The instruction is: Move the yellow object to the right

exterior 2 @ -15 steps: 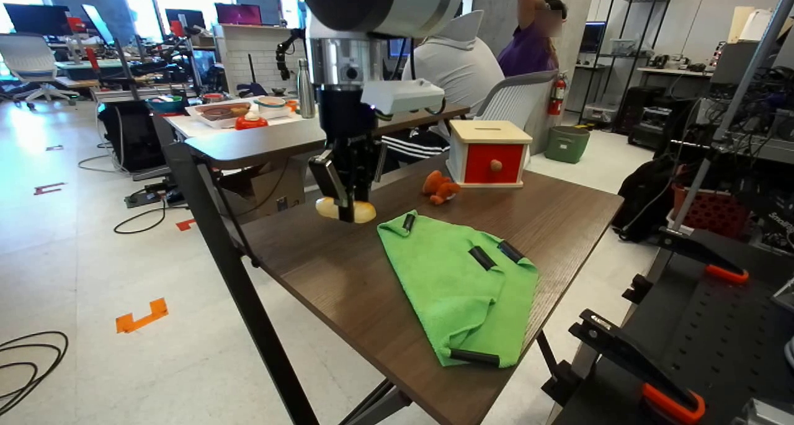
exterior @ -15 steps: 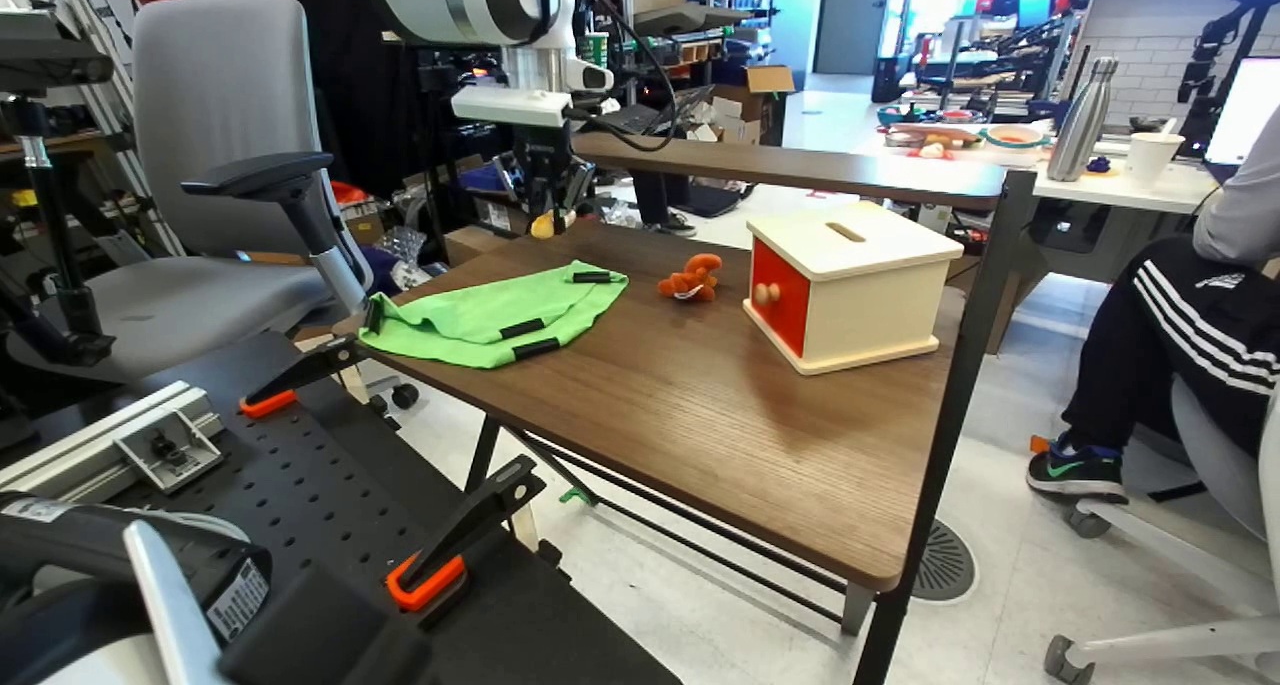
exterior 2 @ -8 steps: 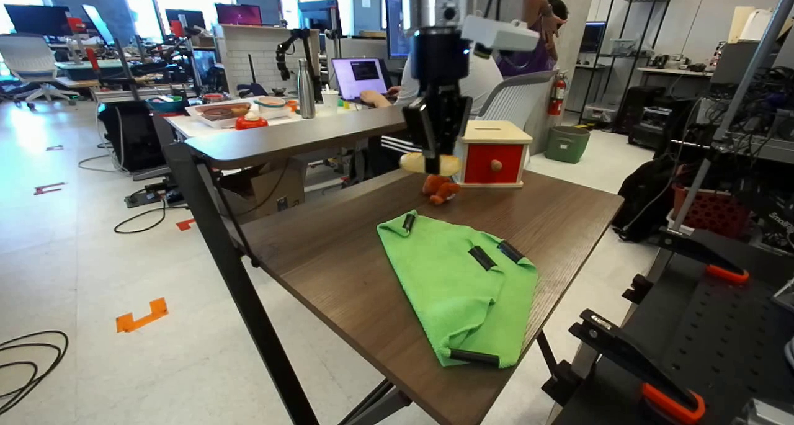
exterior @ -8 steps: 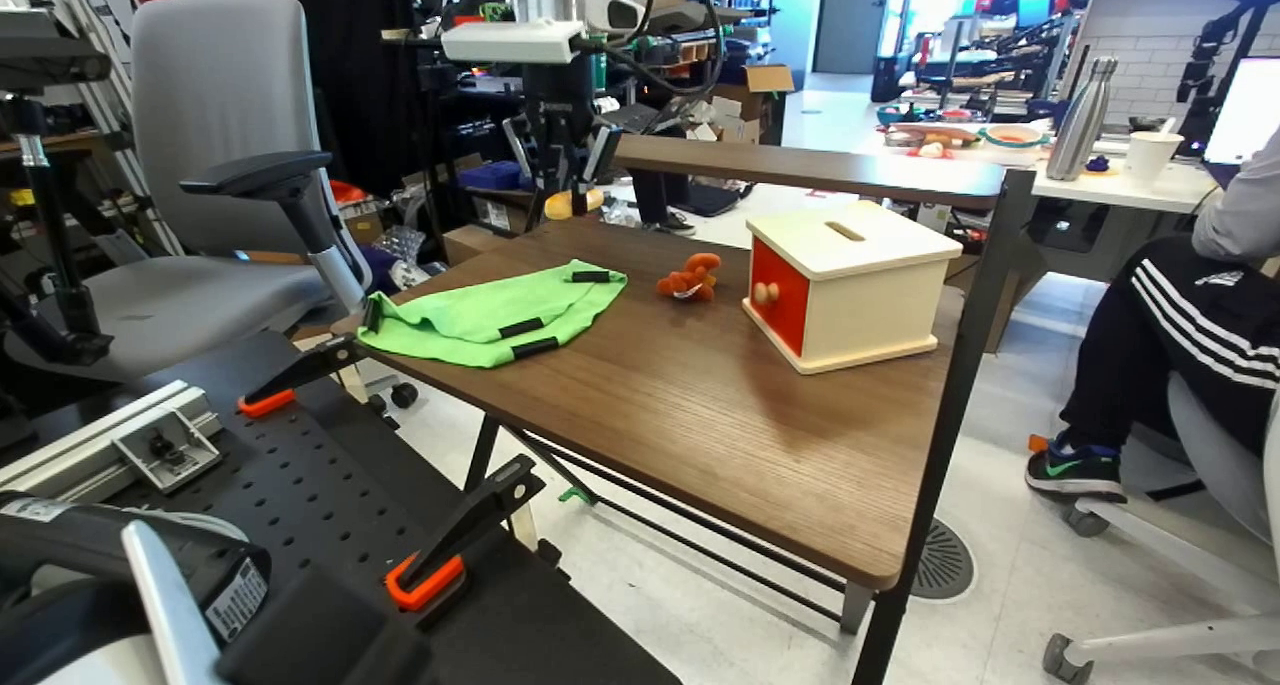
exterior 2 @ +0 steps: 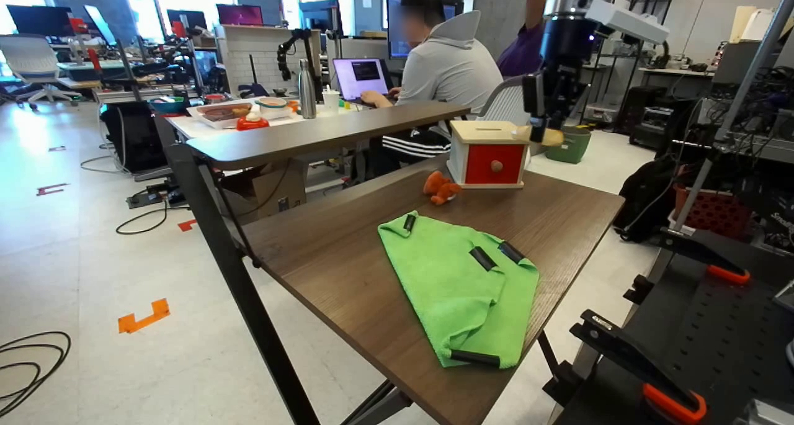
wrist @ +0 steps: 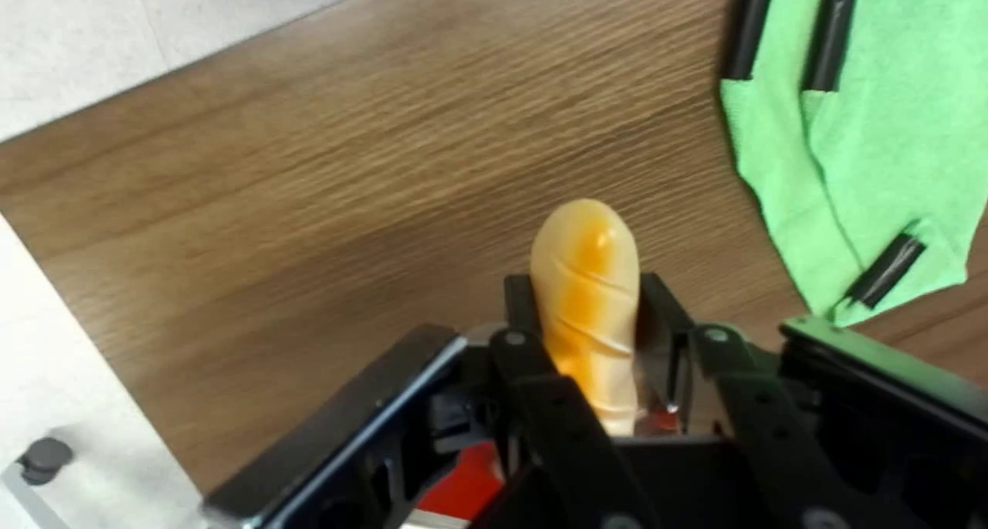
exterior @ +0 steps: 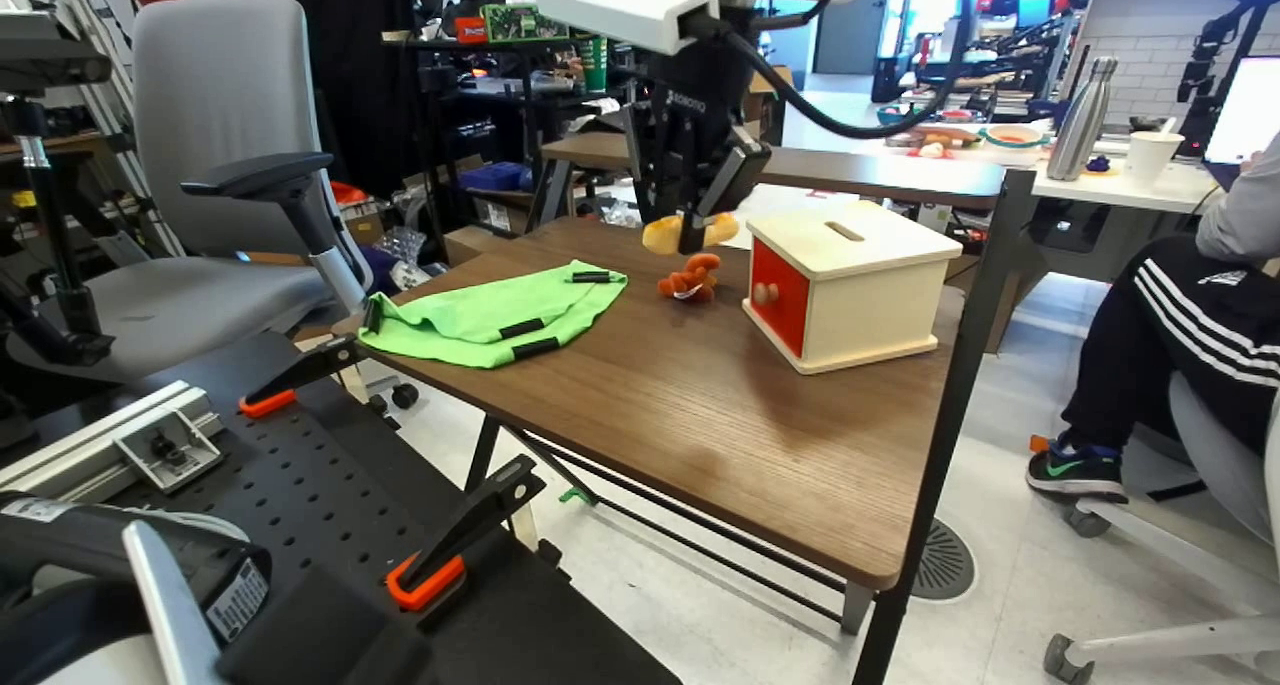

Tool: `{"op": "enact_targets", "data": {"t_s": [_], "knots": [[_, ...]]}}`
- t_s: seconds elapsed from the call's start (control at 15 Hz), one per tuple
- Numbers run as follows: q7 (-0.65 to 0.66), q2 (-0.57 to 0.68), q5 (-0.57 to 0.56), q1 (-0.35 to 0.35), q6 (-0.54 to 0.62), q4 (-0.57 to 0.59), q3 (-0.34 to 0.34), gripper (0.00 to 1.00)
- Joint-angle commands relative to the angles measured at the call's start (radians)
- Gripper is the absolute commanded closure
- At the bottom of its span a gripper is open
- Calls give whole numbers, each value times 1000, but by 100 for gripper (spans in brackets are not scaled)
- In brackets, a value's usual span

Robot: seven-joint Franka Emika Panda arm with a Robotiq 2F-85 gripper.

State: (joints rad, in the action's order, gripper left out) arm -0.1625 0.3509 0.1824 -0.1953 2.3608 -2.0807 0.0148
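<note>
In an exterior view, the cloth [exterior: 470, 315] lies between nine and ten o'clock on the table [exterior: 680, 415]. Rightward, the orange item [exterior: 702, 266] rests at twelve; the gripper [exterior: 692, 231], clamped around the middle of the yellow object [exterior: 662, 235], holds it aloft, appearing at twelve o'clock from that item. The box [exterior: 872, 315] stands at two.

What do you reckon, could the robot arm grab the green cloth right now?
Probably not: its gripper is closed on the yellow object, so it would likely have to let go first. Nothing visible blocks the green cloth from above, though.
</note>
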Motion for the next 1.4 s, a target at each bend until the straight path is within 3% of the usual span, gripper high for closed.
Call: {"op": "enact_targets", "data": {"t_s": [0.0, 0.33, 0.73, 1.33], "knots": [[-81, -43, 140, -88, 36, -79, 30, 90], [-77, 11, 212, -141, 67, -61, 76, 90], [166, 129, 141, -96, 81, 6, 131, 90], [370, 303, 90, -62, 40, 153, 161, 90]]}}
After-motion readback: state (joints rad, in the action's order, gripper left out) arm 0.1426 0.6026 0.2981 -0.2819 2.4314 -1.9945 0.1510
